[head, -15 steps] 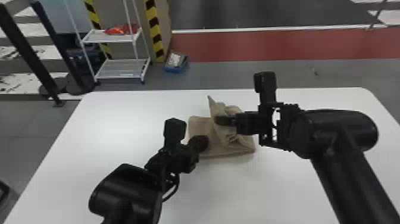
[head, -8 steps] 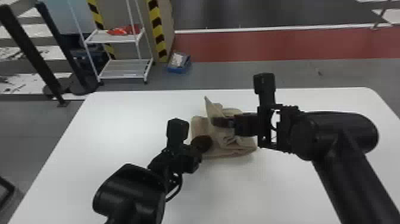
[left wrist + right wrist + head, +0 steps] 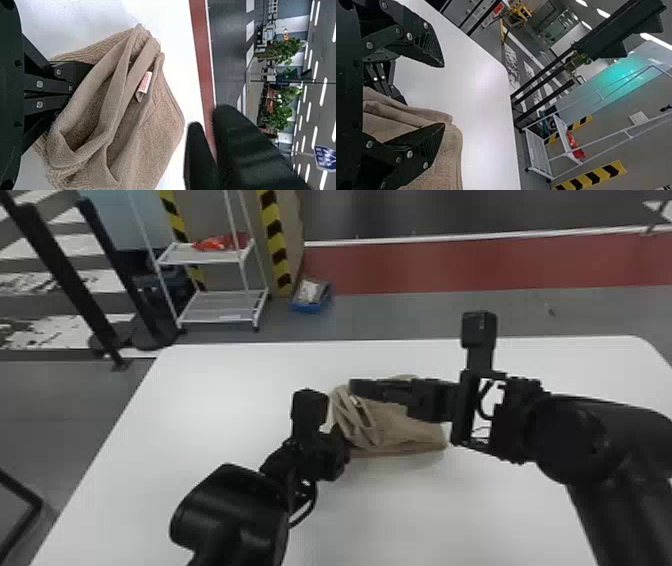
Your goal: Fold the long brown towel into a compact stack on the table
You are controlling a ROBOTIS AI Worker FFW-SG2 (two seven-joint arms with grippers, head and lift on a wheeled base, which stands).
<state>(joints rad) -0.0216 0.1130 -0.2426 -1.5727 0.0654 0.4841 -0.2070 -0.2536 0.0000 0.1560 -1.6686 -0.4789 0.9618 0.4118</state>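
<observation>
Towel peak lowered | right gripper open over it | left gripper (tips hidden) in folds, can't tell grip

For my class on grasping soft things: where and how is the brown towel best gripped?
Probably by the raised folds of the towel beside its white label, from above, one finger each side: they stand up as narrow ridges that look easy to pinch, while the cloth beyond them spreads broader.

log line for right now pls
brown towel: loosely folded on table | left gripper: at towel's left side | right gripper: open, over towel | compact stack: not yet
</observation>
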